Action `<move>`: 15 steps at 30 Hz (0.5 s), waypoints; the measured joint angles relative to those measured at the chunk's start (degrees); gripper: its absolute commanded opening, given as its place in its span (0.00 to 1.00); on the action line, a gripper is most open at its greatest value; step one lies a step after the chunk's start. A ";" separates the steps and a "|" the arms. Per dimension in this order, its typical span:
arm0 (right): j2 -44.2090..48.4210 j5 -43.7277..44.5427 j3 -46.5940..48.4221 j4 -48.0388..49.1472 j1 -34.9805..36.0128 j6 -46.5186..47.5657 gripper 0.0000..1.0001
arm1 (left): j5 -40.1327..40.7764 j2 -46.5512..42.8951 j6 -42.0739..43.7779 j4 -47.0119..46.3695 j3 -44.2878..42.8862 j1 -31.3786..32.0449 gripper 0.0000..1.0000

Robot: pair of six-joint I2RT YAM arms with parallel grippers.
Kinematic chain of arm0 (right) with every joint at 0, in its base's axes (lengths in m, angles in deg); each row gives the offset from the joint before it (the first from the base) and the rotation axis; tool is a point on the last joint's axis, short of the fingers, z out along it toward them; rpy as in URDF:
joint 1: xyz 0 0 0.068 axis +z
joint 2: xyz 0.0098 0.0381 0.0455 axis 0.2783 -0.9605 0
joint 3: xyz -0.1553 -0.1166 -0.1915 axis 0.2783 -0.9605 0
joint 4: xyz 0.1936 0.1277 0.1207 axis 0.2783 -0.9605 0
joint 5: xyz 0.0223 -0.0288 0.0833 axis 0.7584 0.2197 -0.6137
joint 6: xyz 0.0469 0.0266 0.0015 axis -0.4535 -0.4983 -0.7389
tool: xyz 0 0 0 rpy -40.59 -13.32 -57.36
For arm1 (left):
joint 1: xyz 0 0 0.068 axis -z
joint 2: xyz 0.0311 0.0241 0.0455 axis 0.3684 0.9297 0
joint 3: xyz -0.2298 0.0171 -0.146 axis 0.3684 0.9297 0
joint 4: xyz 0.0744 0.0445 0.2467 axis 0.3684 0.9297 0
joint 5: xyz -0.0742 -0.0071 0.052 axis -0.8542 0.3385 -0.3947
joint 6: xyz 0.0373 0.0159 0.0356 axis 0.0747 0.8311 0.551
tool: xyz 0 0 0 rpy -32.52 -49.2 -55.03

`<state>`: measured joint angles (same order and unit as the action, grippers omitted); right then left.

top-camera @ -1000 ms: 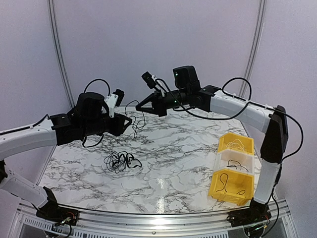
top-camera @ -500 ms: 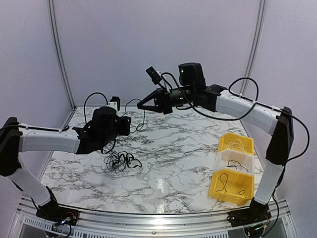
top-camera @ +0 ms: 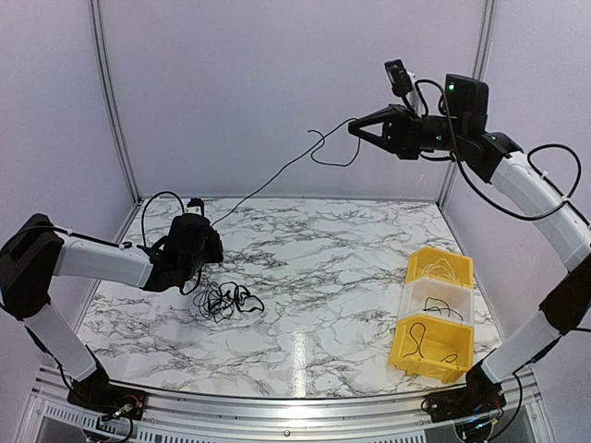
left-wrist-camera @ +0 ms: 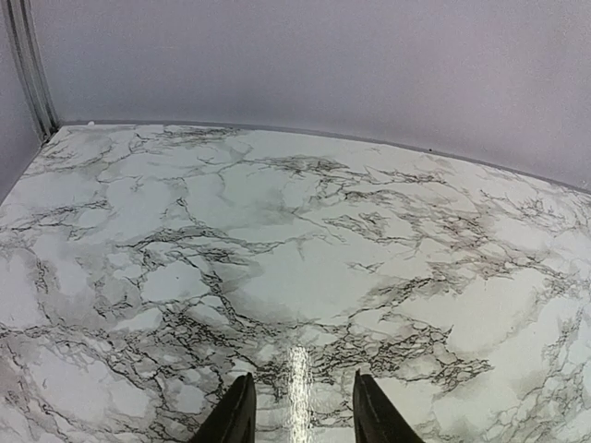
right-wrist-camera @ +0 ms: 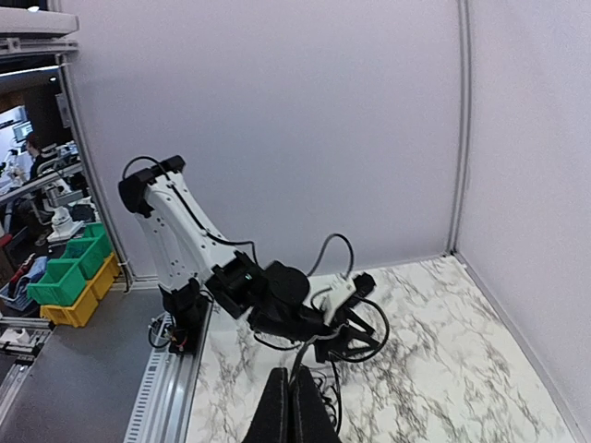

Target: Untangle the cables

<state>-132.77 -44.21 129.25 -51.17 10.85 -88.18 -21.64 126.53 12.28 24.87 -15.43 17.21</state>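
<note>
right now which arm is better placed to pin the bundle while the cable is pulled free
Left. Its jaws are open and empty, low beside the bundle. The right jaws are shut on the cable, held high in the air.

Clear worktop ahead of the left jaws, one cable strung across the air

Ahead of the parted left jaws the worktop [left-wrist-camera: 305,231] lies bare up to the back wall [left-wrist-camera: 323,65]. The bundle [top-camera: 226,300] lies on the worktop just beside them, on their near side. A single cable [top-camera: 268,185] slants from the closed right jaws, held high, down to the left jaws, and bars the air between the two. In the right wrist view the left arm [right-wrist-camera: 277,300] lies straight ahead of and below the right jaws. The bins [top-camera: 434,314] stand in a row at the worktop's right edge, well apart from both jaws. The worktop between bundle and bins is open.
</note>
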 measured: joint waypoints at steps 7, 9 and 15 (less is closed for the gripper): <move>2.12 2.10 -5.88 -4.61 -8.35 4.81 0.00 | -0.20 -2.62 3.34 0.74 0.31 0.04 0.49; 3.28 2.54 -6.60 -5.97 -10.43 5.49 0.00 | -0.50 -3.32 4.26 1.86 0.26 -0.07 0.59; 7.26 4.24 -2.47 -9.20 -15.50 6.88 0.00 | -0.83 -3.61 5.44 5.95 0.13 -0.33 0.67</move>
<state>-125.52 -39.97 126.78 -60.37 -4.65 -81.29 -22.48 122.92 17.72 30.81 -15.30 16.89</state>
